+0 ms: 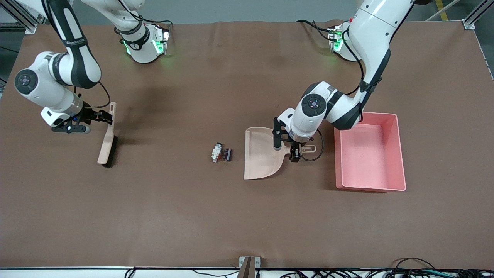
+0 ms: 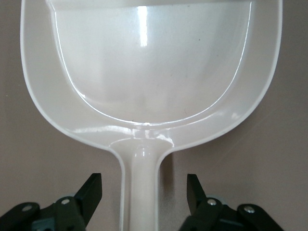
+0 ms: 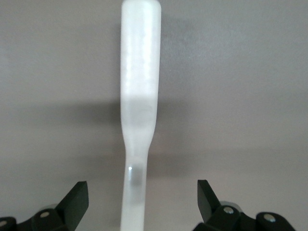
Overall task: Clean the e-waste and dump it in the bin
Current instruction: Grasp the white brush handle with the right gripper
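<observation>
This was a robotics lab or test bench. Two white arm bases [image 1: 144, 42] stood bolted at the top of the frame on a brown mat-covered table [image 1: 193, 216]. Aluminium frame rails [image 1: 17, 17] showed at the upper corners, and loose cables [image 1: 405, 270] ran along the bottom edge.

We count two tiny electronic scraps: one whitish-grey piece with an orange bit [image 1: 217, 152] and, touching it at its three o'clock, one small dark purplish-black block [image 1: 228, 155]. We count one beige plastic dustpan with a handle [image 1: 261, 154], one pink rectangular plastic tub with low walls [image 1: 400, 154], and one beige long-handled brush with dark bristles [image 1: 107, 137]. We count two white robot arms, each carrying one black two-finger gripper.
</observation>
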`<state>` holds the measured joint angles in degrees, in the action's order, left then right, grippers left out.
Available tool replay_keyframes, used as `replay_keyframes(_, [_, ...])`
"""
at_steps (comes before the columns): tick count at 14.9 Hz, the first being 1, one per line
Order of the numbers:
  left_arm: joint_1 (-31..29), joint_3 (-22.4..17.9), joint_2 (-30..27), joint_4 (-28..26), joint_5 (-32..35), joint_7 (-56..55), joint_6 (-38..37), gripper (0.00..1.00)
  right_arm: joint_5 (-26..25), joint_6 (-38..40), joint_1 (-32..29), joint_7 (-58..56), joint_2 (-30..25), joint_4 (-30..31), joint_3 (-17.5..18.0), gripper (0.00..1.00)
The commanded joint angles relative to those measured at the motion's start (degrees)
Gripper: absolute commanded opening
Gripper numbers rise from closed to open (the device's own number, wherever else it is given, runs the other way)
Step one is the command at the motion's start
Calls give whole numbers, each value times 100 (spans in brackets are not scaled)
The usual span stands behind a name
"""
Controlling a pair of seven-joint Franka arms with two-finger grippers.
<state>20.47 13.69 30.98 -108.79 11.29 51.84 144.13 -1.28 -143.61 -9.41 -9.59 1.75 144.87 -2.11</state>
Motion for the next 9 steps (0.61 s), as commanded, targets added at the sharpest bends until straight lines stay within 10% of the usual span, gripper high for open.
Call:
replay_keyframes(1, [35, 11, 83, 77, -13, 28, 89, 77, -31, -483, -44, -60, 175, 331, 71, 97])
replay_keyframes(6, [36, 11, 136, 86, 5, 28, 89, 68, -31, -599, -43, -52, 291, 410, 71, 60])
replay_keyframes(9, [36, 11, 145, 95, 5, 28, 80, 56, -31, -572, -35, -17, 308, 410, 71, 55])
